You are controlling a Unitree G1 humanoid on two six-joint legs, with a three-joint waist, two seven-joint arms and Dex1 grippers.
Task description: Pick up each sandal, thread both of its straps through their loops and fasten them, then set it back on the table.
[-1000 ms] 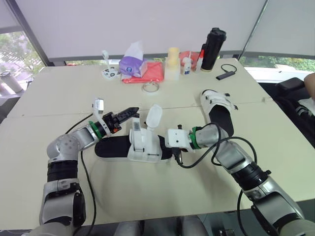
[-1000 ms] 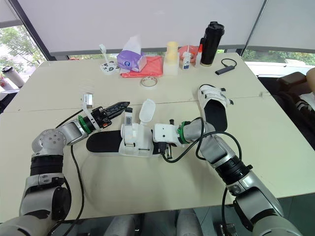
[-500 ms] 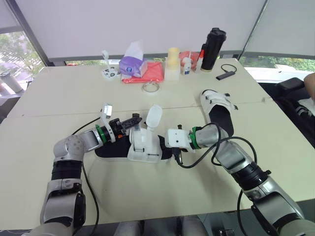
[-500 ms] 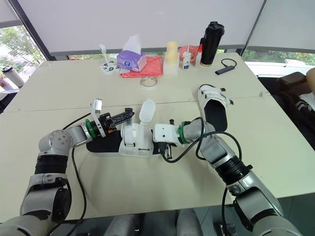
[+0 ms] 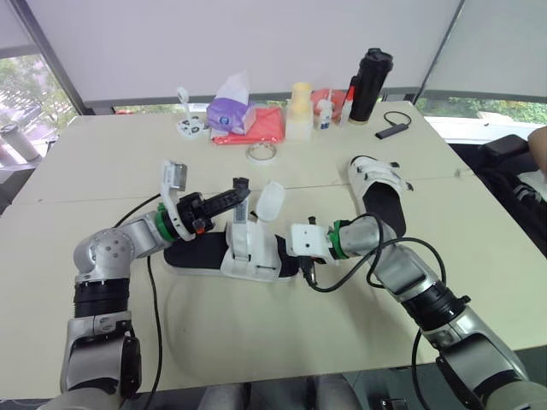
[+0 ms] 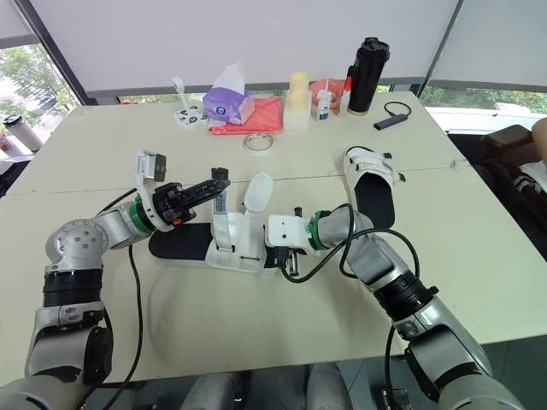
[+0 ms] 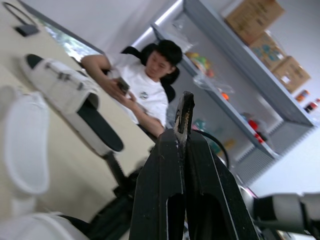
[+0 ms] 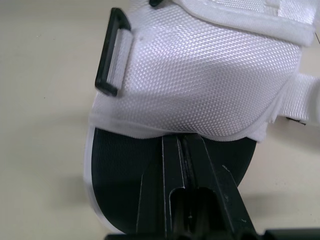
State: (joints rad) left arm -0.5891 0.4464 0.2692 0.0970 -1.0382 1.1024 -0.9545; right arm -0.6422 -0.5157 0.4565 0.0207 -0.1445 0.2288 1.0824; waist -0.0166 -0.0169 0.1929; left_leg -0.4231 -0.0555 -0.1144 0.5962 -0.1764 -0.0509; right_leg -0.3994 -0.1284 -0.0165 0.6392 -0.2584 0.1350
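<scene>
A white sandal with a black sole (image 5: 248, 252) lies on the table's near half. Its narrow strap (image 5: 239, 224) stands upright, its tip pinched in my left gripper (image 5: 238, 193), which is shut on it; the left wrist view shows the thin strap end (image 7: 184, 111) between the fingers. The sandal's wide flap (image 5: 270, 202) stands open beside it. My right gripper (image 8: 181, 142) is shut, lying on the black sole with its tips against the edge of the white upper (image 8: 200, 85). A second sandal (image 5: 378, 192) lies to the right, its straps across the foot.
At the table's far side stand a tissue box (image 5: 229, 109), a red cloth (image 5: 267, 125), a pale bottle (image 5: 300, 111), a black flask (image 5: 369, 85), a tape roll (image 5: 261, 152) and a small black device (image 5: 393, 130). A seated person (image 7: 142, 85) is off to the right.
My left gripper went from open to shut on the narrow strap's tip and pulled it up, so the strap now stands upright. The right arm has not moved.
</scene>
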